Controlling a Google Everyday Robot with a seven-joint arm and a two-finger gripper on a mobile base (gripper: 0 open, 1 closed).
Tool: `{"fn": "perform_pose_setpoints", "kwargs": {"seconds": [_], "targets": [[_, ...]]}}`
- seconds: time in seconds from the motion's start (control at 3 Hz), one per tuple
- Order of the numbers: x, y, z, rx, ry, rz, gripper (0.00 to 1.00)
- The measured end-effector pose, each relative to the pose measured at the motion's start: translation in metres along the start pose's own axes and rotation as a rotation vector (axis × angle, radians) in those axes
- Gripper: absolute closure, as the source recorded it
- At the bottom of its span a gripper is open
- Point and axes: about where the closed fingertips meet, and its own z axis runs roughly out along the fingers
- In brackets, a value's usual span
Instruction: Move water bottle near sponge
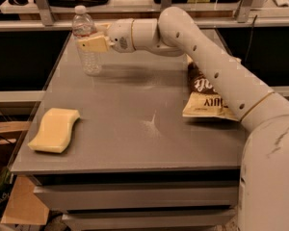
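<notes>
On the counter (135, 100): we see a grey top carrying three things, with a white arm (216, 66) reaching across it from four o'clock towards eleven o'clock.
Water bottle (90, 61): it stands upright at eleven o'clock, close to the far left corner, white cap on top and its clear ribbed base resting on the counter.
Pincer: the pincer (88, 40) sits at eleven o'clock, right against the water bottle at label height and coming at it from the three o'clock side. We cannot tell whether it is apart or clamped on the water bottle.
Sponge (54, 130): it lies flat at eight o'clock, near the left front edge, pale yellow with a wavy outline. It is well apart from the water bottle, with bare grey surface between them.
Chip bag (207, 102): it lies at three o'clock near the right edge, brown and yellow, its far end hidden under the arm.
Cardboard (19, 208): a flat piece lies on the floor at seven o'clock, below the counter's front left corner.
</notes>
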Motion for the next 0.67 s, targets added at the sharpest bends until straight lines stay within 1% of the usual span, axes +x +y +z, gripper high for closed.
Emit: {"fn": "perform_pose_setpoints", "kwargs": {"seconds": [0.33, 0.67], "targets": [[-0.006, 0.006, 0.000, -0.055, -0.011, -0.022, 0.89], [-0.018, 0.023, -0.002, -0.140, -0.012, -0.062, 1.00]]}}
